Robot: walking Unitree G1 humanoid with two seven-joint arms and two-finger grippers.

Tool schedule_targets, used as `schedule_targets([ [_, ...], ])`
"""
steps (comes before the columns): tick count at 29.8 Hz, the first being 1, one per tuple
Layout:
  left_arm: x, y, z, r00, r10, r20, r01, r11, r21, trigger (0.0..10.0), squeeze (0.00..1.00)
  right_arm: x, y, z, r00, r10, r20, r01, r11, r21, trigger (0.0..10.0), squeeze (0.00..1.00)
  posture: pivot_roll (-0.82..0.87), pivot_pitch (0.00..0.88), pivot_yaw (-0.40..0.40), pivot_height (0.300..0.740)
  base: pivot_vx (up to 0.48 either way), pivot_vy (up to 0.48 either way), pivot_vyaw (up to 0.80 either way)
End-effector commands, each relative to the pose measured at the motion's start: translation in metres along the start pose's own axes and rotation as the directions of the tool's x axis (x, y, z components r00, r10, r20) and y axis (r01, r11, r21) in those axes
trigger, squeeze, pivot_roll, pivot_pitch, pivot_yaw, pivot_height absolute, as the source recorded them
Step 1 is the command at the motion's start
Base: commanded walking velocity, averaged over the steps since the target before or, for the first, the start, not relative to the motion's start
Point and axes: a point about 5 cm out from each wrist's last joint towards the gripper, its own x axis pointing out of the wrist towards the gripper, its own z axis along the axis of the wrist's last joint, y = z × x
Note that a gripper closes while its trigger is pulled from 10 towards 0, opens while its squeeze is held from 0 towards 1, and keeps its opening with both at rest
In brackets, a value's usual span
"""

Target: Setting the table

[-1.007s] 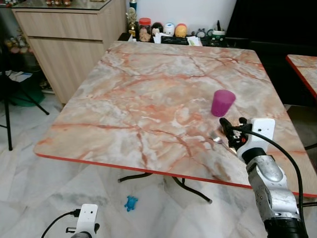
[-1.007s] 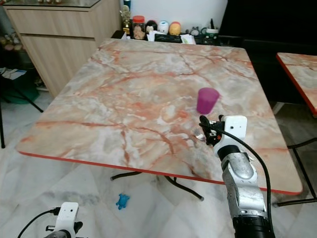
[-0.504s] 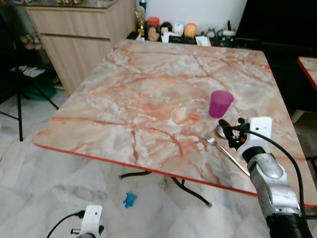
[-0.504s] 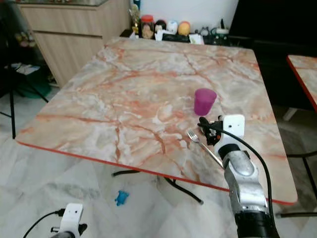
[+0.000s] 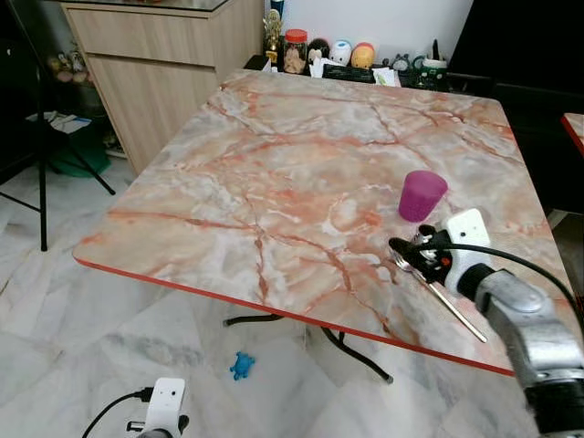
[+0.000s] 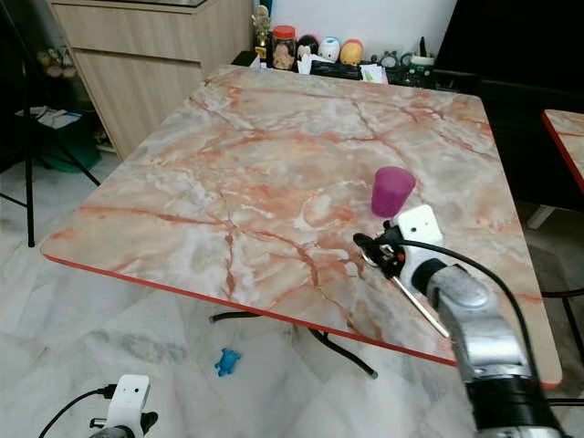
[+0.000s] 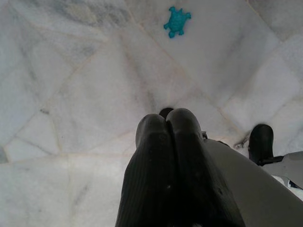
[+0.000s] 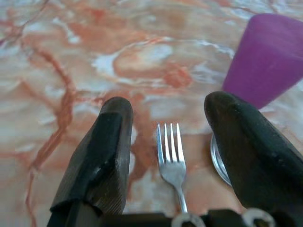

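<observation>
Fork (image 8: 173,163) lies flat on the marble table (image 5: 274,182) near its front right edge, tines toward the table's middle, with a spoon (image 8: 218,163) just beside it and a purple cup (image 5: 422,194) upright just behind. The right gripper (image 8: 168,142) hangs low over the fork's tines, jaws spread and released, gripping nothing. The left gripper (image 7: 166,124) hangs over the floor tiles, fingers clenched together, a small blue toy (image 7: 176,21) beyond it.

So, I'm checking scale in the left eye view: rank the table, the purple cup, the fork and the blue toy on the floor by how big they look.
1. table
2. fork
3. purple cup, shorter but wider than the fork, so that's close
4. blue toy
</observation>
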Motion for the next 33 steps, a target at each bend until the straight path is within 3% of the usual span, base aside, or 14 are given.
schedule_targets([
  [1, -0.001, -0.001, -0.006, 1.000, -0.008, -0.028, 0.007, 1.000, -0.006, 10.0, 0.00, -0.003, 0.002, 0.003, 0.999, 0.042, -0.002, -0.042, 0.999, -0.022, 10.0, 0.89, 0.03, 0.070, -0.016, 0.740, 0.000, 0.000, 0.00],
  [2, -0.001, -0.001, -0.006, 0.999, -0.010, -0.030, 0.010, 1.000, -0.004, 10.0, 0.00, -0.004, 0.001, 0.005, 0.999, 0.048, 0.011, -0.048, 0.999, -0.005, 10.0, 1.00, 0.04, 0.071, -0.016, 0.740, 0.000, 0.000, 0.00],
  [5, -0.001, -0.001, -0.006, 0.999, -0.015, -0.029, 0.014, 1.000, -0.008, 10.0, 0.00, -0.007, -0.006, 0.002, 0.999, 0.023, -0.022, -0.023, 1.000, 0.012, 10.0, 1.00, 0.04, 0.073, -0.012, 0.740, 0.000, 0.000, 0.00],
  [6, -0.001, -0.002, -0.006, 0.999, -0.016, -0.029, 0.016, 1.000, -0.008, 10.0, 0.00, -0.009, -0.010, 0.000, 0.999, 0.019, -0.036, -0.018, 0.999, 0.043, 10.0, 0.92, 0.04, 0.073, -0.012, 0.740, 0.000, 0.000, 0.00],
  [7, -0.001, -0.002, -0.006, 0.999, -0.016, -0.029, 0.016, 1.000, -0.008, 10.0, 0.00, -0.009, -0.010, 0.000, 0.999, 0.019, -0.036, -0.018, 0.999, 0.043, 10.0, 0.92, 0.04, 0.073, -0.012, 0.740, 0.000, 0.000, 0.00],
  [8, -0.001, -0.002, -0.006, 0.999, -0.020, -0.026, 0.020, 1.000, -0.010, 10.0, 0.00, -0.012, -0.010, -0.004, 0.999, 0.028, -0.040, -0.025, 0.996, 0.083, 10.0, 0.54, 0.04, 0.072, -0.013, 0.740, 0.000, 0.000, 0.00],
  [9, -0.001, -0.002, -0.006, 0.999, -0.022, -0.026, 0.022, 1.000, -0.010, 10.0, 0.00, -0.013, -0.010, -0.005, 0.999, 0.030, -0.044, -0.025, 0.995, 0.094, 10.0, 0.00, 0.04, 0.075, -0.015, 0.740, 0.000, 0.000, 0.00],
  [16, -0.001, -0.002, -0.008, 0.999, -0.023, -0.031, 0.023, 1.000, -0.008, 10.0, 0.00, -0.026, -0.010, -0.040, 0.987, 0.025, -0.161, 0.006, 0.983, 0.186, 10.0, 0.00, 0.04, 0.081, -0.012, 0.740, 0.000, 0.000, 0.00],
  [22, -0.001, -0.002, -0.009, 0.999, -0.026, -0.035, 0.026, 1.000, -0.009, 10.0, 0.00, -0.028, -0.010, -0.051, 0.978, 0.034, -0.204, 0.004, 0.984, 0.181, 10.0, 0.00, 0.03, 0.081, -0.011, 0.740, 0.000, 0.000, 0.00],
  [33, -0.001, -0.002, -0.009, 0.999, -0.027, -0.032, 0.027, 1.000, -0.006, 10.0, 0.00, -0.025, -0.013, -0.054, 0.981, 0.024, -0.194, 0.010, 0.984, 0.176, 10.0, 0.00, 0.04, 0.084, -0.012, 0.740, 0.000, 0.000, 0.00],
])
